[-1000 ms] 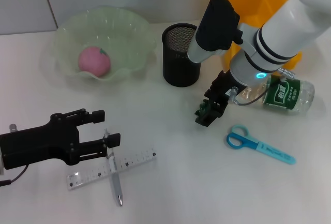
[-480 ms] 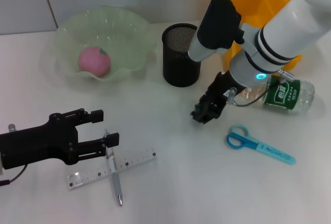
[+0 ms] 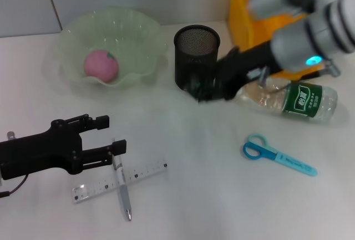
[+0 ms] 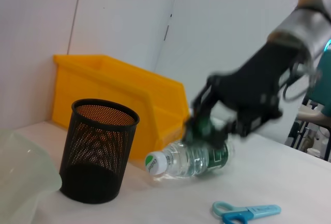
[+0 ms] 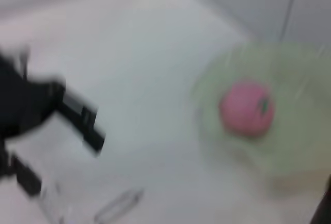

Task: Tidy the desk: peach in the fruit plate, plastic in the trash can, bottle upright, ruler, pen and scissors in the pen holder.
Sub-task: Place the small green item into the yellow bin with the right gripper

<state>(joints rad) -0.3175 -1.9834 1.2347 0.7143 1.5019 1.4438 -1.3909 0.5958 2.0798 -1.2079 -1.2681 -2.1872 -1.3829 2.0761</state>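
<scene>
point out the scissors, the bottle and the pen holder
scissors (image 3: 257,150), head view, on the blue loop handles
bottle (image 3: 300,101), head view, on its green label
pen holder (image 4: 98,150), left wrist view, on the black mesh side wall

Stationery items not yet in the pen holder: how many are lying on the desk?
3. The ruler and the pen lie crossed by the left gripper; the scissors lie near the bottle. The pen holder is mesh; its inside is not fully visible.

Peach (image 3: 101,65) in fruit plate (image 3: 141,35), pen (image 3: 122,187) apparently across ruler (image 3: 145,172), scissors (image 3: 277,155) right
</scene>
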